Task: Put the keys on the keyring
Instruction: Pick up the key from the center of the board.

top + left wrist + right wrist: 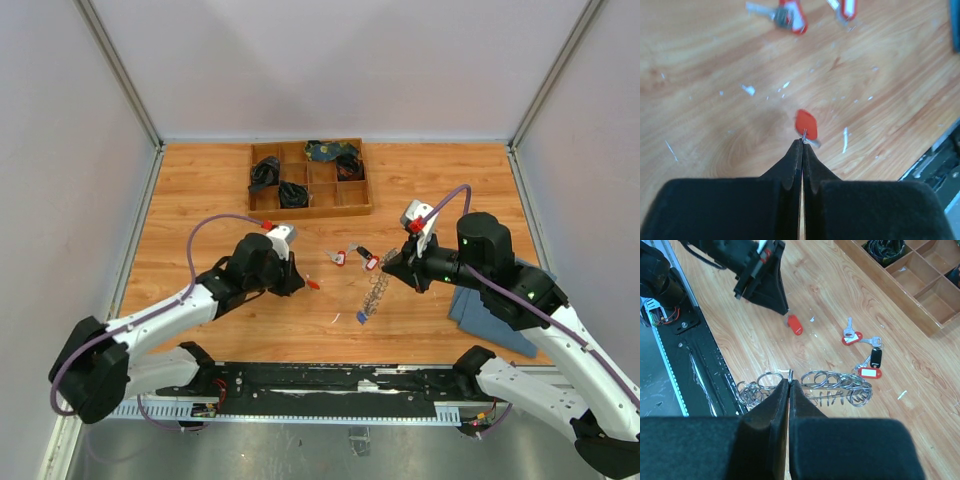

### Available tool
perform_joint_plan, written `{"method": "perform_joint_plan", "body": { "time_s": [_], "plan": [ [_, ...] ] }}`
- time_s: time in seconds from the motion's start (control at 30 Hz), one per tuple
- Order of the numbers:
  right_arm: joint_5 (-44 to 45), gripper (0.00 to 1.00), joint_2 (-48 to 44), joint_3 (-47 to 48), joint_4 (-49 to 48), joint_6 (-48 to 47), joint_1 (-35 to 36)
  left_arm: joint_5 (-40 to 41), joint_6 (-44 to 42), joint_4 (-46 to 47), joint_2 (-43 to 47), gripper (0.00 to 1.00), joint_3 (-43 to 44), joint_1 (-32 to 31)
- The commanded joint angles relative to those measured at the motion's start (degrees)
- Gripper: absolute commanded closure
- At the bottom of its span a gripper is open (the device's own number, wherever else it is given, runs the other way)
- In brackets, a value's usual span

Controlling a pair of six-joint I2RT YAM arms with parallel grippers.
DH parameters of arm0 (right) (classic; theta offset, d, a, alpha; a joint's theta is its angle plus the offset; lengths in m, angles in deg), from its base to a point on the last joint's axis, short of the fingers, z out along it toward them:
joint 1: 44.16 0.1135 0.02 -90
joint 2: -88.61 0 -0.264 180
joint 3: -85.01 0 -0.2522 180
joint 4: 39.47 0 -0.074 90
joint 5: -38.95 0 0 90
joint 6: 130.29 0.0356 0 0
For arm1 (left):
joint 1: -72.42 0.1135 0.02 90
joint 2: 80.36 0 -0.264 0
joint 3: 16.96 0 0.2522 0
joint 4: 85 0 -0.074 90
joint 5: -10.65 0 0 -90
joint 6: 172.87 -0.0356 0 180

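The left gripper is pinched fully shut on the metal blade of one red-headed key, whose head juts just past its fingertips and is not yet threaded. Ahead of it, between the two grippers, lie three more: a red key, a black key and a red-tagged key. The right gripper is closed on the wire of the single keyring, which trails from its tips, so I judge that all four keys remain to go on.
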Motion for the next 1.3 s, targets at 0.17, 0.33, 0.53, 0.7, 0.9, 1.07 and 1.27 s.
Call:
{"method": "perform_joint_plan", "body": {
  "time_s": [0.17,0.33,0.53,0.7,0.9,1.07,1.27],
  "plan": [
    [-7.0,1.00,-4.2,-3.1,-11.0,-1.9,-1.0,8.6,-8.9,-4.3,12.0,1.00,10.3,-7.6],
    [-11.7,1.00,-9.4,-9.4,-23.8,-2.2,-1.0,7.4,-14.1,-6.4,14.7,0.99,17.8,-10.0],
    [-17.2,1.00,-14.0,-14.4,-35.6,-5.1,-0.9,-0.2,-20.0,-6.6,16.5,1.00,25.4,-10.8],
    [-18.2,0.98,-17.1,-19.3,-47.4,-9.8,-0.3,-6.6,-22.9,-8.4,15.6,1.00,31.0,-11.0],
    [-20.9,0.97,-16.9,-21.0,-55.6,-15.4,0.8,-11.9,-26.8,-13.9,11.5,1.00,38.5,-11.0],
    [-23.7,0.96,-14.4,-19.4,-57.3,-16.1,2.1,-15.3,-30.6,-16.5,9.5,1.00,42.1,-11.1],
    [-20.6,0.97,-8.5,-13.8,-56.8,-0.6,2.7,-16.4,-34.3,-17.9,9.3,0.99,43.8,-11.7]
  ]
}}
